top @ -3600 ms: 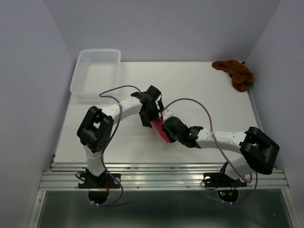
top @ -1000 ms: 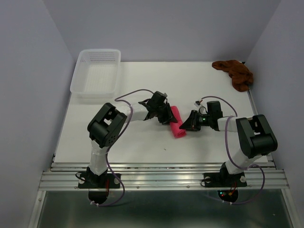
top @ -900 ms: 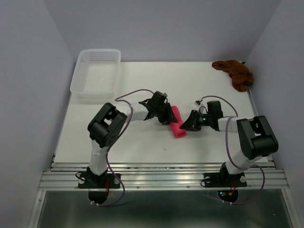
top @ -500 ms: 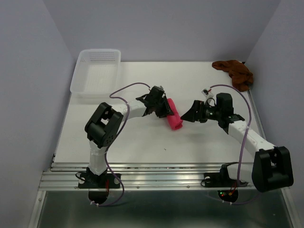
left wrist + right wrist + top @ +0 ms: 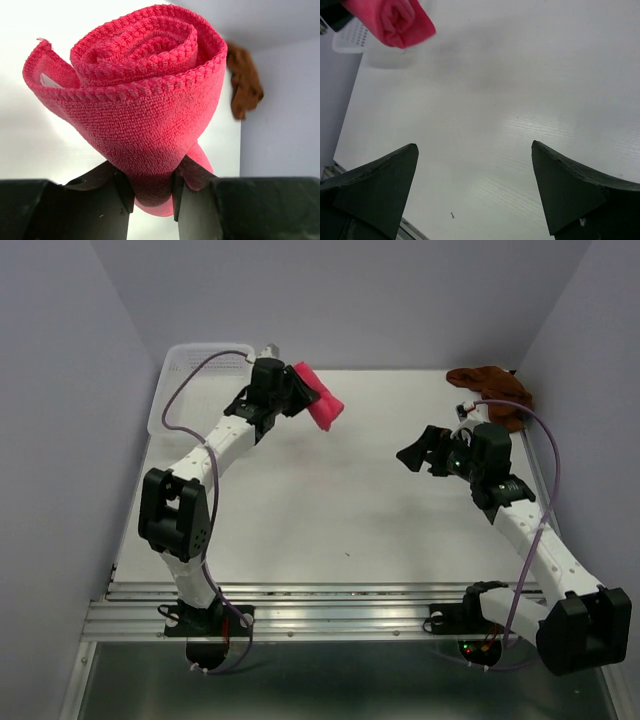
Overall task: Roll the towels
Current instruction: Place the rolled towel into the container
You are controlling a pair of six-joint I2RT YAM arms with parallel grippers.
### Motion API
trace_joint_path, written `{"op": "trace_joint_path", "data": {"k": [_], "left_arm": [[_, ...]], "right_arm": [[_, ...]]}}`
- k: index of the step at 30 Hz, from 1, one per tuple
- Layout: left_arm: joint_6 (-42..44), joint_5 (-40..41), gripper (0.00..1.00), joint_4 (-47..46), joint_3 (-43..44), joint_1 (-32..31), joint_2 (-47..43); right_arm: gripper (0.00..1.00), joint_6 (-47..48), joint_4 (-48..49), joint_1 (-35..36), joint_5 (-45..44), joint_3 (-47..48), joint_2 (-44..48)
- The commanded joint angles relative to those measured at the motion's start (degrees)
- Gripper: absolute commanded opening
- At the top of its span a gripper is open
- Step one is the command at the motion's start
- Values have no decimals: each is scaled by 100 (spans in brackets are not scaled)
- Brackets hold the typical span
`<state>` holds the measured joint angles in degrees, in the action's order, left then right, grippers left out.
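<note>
L-wrist cam alone shows pink towel (image 5: 140, 100) spiral-rolled, left gripper (image 5: 150, 192) clamped on it; top cam, basket (image 5: 172, 380) at far-left corner; right gripper (image 5: 474, 147) fingers apart.

The pink-red towel (image 5: 150, 115) is a uniform bright pink-red with a ribbed, looped weave and a stitched hem of the same colour. A small pale patch shows at its left fold. The rust-brown towel (image 5: 493, 395), upper right of the overhead frame, is plain and unpatterned. The basket (image 5: 172, 390), upper left, is white with a fine grid of perforations. The table (image 5: 380, 520) is plain white. The arms have white links, black joints and purple cables. The left gripper (image 5: 150, 190) and right gripper (image 5: 474, 147) are matte black. The walls are pale lavender-grey.
</note>
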<state>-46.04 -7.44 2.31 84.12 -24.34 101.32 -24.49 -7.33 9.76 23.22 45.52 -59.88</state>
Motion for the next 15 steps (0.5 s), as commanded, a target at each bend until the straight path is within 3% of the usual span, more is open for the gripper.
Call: {"op": "trace_joint_path", "data": {"k": [1,5,10,15], "left_arm": [[385,261,0,-450,657,508,-341],[438,235,0,-485,1430,1070,-60],[236,-457,0,-906,1740,1774,344],[324,-486,0,-1424,1985,2195,792]], "right_arm": [[100,-108,4,-9,-319,396,-427],[100,-56,-5,-9,-310,651,-797],[100,41,-14,-9,-362,897,-1061],[100,137,-31,-9,-512,1020,-1236]]}}
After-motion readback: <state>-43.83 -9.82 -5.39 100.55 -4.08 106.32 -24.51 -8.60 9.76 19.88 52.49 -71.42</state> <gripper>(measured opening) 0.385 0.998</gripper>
